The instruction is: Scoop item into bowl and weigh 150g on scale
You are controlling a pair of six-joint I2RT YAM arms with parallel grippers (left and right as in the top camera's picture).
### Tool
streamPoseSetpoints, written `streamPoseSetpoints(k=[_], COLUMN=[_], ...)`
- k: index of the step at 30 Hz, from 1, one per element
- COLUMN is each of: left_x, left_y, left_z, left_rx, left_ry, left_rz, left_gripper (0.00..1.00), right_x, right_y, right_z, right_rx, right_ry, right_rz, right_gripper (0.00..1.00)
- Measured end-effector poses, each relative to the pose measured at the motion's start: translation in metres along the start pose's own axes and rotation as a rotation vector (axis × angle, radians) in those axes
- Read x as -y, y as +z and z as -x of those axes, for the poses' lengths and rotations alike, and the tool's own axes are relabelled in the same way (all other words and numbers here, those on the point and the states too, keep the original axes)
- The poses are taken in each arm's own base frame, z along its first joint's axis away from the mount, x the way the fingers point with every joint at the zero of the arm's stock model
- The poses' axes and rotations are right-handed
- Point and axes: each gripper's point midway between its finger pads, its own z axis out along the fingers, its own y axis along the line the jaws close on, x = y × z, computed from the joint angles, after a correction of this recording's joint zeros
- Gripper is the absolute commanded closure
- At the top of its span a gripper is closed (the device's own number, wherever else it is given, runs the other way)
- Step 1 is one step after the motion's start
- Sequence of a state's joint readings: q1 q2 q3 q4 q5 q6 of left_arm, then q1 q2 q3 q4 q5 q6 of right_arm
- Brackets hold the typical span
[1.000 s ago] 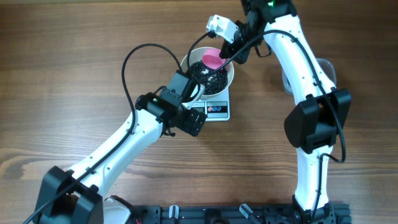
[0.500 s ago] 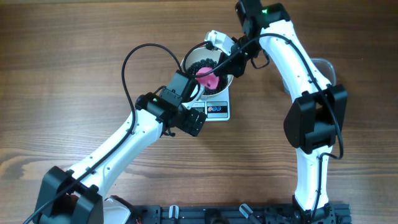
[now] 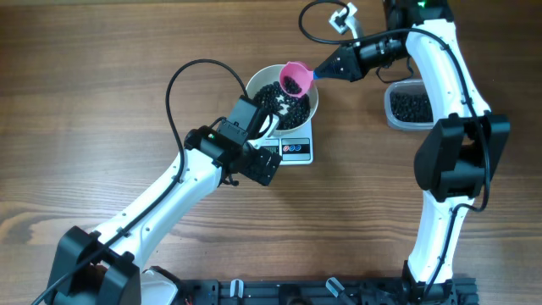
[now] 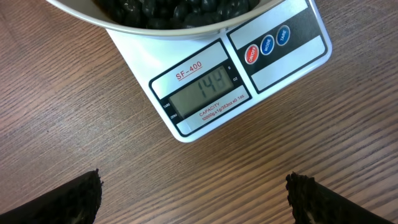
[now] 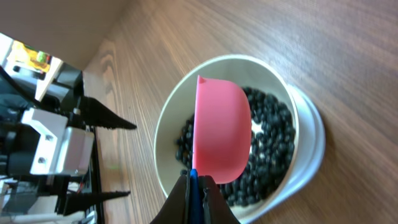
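Clamping the scoop's (image 3: 294, 79) blue handle, the right gripper (image 3: 322, 73) is fully closed on it. In the wrist view the fingertips meet on the handle at the bottom of frame (image 5: 195, 185), with the pink cup (image 5: 221, 134) straight ahead.

- A second ago the scoop sat over the middle of the bowl, and half a second ago it was tipped down into the beans. Now it's raised over the bowl's (image 3: 251, 85) far-right rim, cup up, with dark beans showing inside it from overhead.
- The right arm has swung out toward the desk's right edge. It used to cover the tub (image 3: 412, 106), which is now in plain view with beans in it, well apart from the bowl.
- The beans (image 3: 286, 103) cover most of the bowl's bottom, with some white showing through (image 5: 267, 134).
- The bowl rests on the scale (image 3: 295, 149), mid-desk toward the far edge, same spot as before.
- The left gripper (image 4: 194, 200) hasn't moved. Its jaws are spread wide and hold nothing, both tips just inside the bottom corners of its view, low over the desk on the near side of the scale (image 4: 249, 68).
- The display (image 4: 208, 90) reads 14-something, last digit unclear. The three round buttons sit to the right of it.
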State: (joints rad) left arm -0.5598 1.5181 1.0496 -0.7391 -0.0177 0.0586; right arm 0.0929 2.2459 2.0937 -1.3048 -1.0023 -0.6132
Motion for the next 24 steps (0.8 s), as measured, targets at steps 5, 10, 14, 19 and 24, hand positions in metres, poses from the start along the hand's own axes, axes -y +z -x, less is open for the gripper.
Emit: streamPoseSetpoints(k=[5,10,14,19,24], left_x=[0.0,0.0,0.0,0.0,0.0], left_y=[0.0,0.0,0.0,0.0,0.0], left_z=[0.0,0.0,0.0,0.0,0.0], left_rx=[0.0,0.0,0.0,0.0,0.0], left_ry=[0.0,0.0,0.0,0.0,0.0], left_rz=[0.0,0.0,0.0,0.0,0.0], left_gripper=[0.0,0.0,0.0,0.0,0.0], right_x=[-0.003,-0.002,-0.023,-0.066,-0.072], right_y=[0.002,-0.005,-0.028,-0.057,-0.042], right_z=[0.008,0.015,0.023,0.042,0.038], right_rx=[0.028,0.021,0.013,0.03,-0.028], right_ry=[-0.025,-0.056,-0.173,-0.401,-0.481], right_rz=[0.018,-0.04,-0.128,-0.213,-0.218], right_gripper=[0.96,0.96,0.96,0.96,0.96])
